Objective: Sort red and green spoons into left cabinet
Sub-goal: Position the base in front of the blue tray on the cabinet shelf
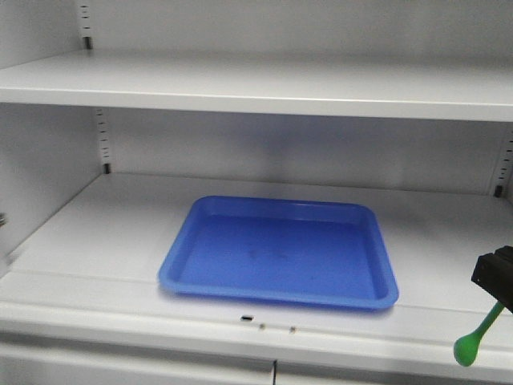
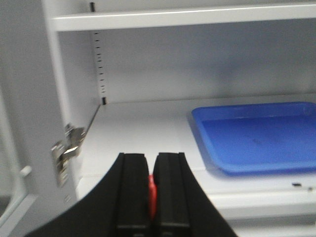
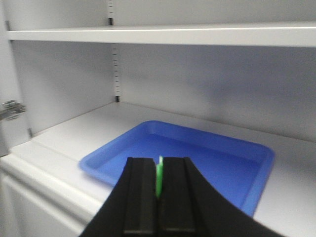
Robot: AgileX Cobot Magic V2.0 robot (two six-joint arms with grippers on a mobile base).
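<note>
The left fingers (image 2: 133,190) clench the red spoon (image 2: 152,197) left of the cabinet's (image 1: 240,84) blue tray (image 1: 276,295), and the right fingers (image 3: 140,192) clench the green spoon (image 1: 473,341) to its right.

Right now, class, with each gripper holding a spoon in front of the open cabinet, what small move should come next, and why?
Probably carry the right gripper forward and toward the blue tray until the green spoon hangs over it. The gripper is shut on the spoon off the tray's right side, and the tray lies empty on the shelf.

no readable text, labels or numbers anywhere
</note>
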